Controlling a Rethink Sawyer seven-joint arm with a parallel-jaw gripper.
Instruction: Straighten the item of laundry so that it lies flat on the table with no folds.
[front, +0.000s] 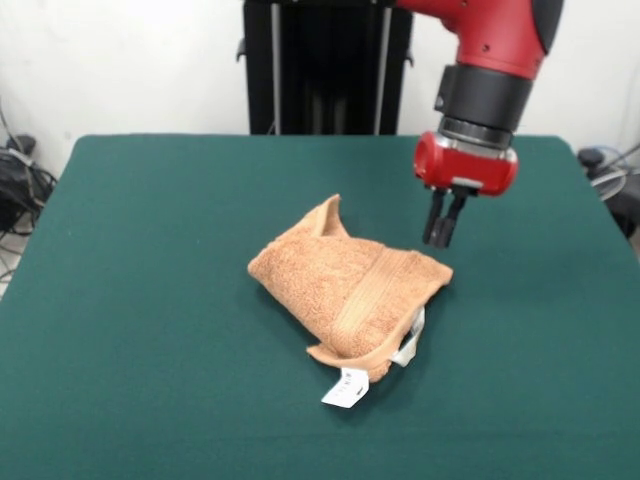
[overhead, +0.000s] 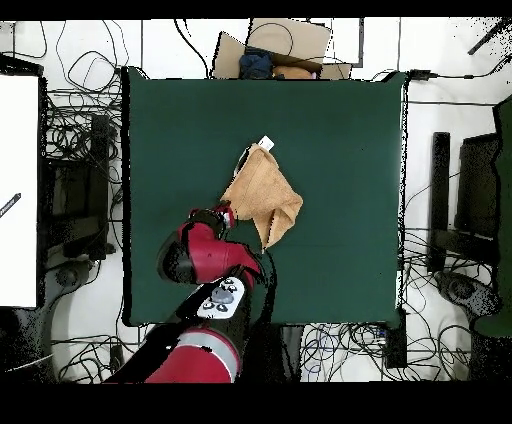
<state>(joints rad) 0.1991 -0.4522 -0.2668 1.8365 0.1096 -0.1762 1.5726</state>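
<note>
The orange-tan towel lies bunched and folded over on the dark green table, near its middle. One corner stands up at the back. Its border band runs across the front fold. A white tag with a dark mark sticks out at the front, and a second white tag shows beside it. My gripper hangs just above the table by the towel's right corner, with its black fingers close together and nothing between them. In the overhead view the towel lies just right of the gripper.
In the overhead view, green table extends on all sides of the towel. A cardboard box sits beyond the far edge. Cables and dark equipment lie on the floor beside the table.
</note>
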